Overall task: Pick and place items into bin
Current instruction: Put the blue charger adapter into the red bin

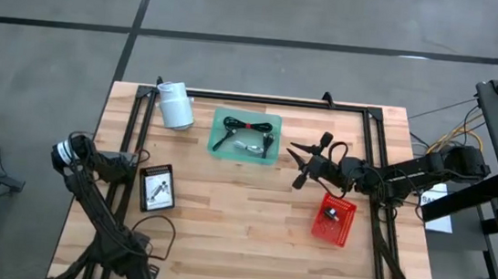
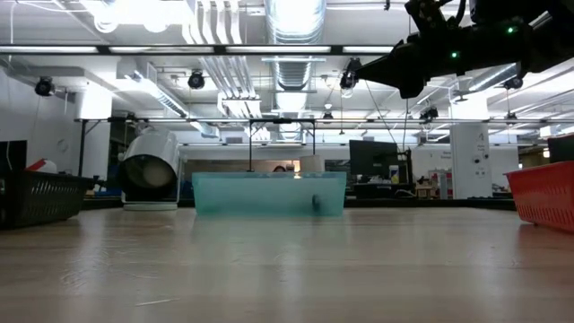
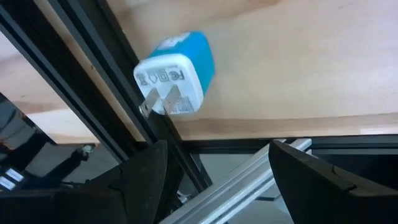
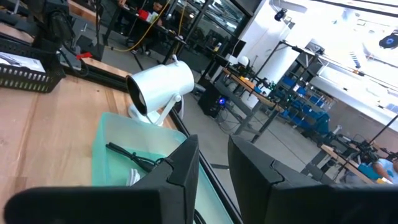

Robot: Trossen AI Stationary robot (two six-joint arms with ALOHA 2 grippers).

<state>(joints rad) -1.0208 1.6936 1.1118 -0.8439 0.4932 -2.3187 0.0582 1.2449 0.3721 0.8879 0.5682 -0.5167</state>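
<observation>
In the high view, a translucent green plastic bin at upper centre is seen holding coiled black cable bundles. The right gripper is held right of it, fingers narrowly parted, empty.

In the left wrist view, the left gripper is spread wide, empty, above a blue-and-white plug adapter.

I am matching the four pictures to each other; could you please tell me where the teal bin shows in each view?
High view: teal bin at the table's far middle.
Low view: centre of the picture.
Left wrist view: not in it.
Right wrist view: beyond the right hand's fingers.
Shared landmark: the white lamp stands just beside it.
</observation>
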